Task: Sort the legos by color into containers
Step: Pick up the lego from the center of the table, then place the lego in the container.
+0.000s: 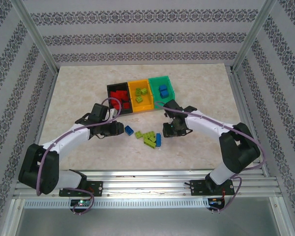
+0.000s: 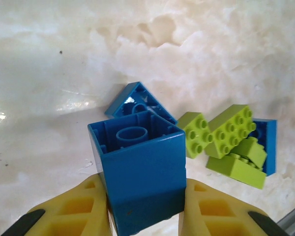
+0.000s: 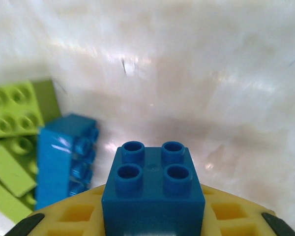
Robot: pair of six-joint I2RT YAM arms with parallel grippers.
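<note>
Step in hand: both arms are loaded and each needs a carry to the bins.

- Left gripper (image 1: 119, 129): jaws closed about halfway, yellow pads (image 2: 76, 209) clamped on the 2 sides of the left blue brick (image 2: 140, 167), hollow underside facing the wrist camera.
- Right gripper (image 1: 167, 129): same partial closure, gripping the right blue brick (image 3: 152, 184), 4 studs facing the camera.
- The 3 bins sit in a row at 12 o'clock from the grippers. The black bin (image 1: 120, 111) holds red, the orange-yellow bin (image 1: 142, 106) holds lime and the green bin (image 1: 162, 100) holds blue.
- Loose pile (image 1: 148, 137) lies on the table between the 2 grippers: several lime bricks and 1 blue, with 1 more blue just beside the left fingers.

Next move, my read: lift both clear of the pile. Take the right brick to the green bin at 12 o'clock. Take the left one to 1 o'clock, passing over the other 2 bins. Go 1 arm at a time, since the green bin is small and the wrists could clash.

Room: patterned wallpaper walls (image 1: 137, 39) and aluminium frame posts (image 1: 34, 34).

Surface: beige marble-look table (image 1: 211, 93), glossy, so bricks may slide.
</note>
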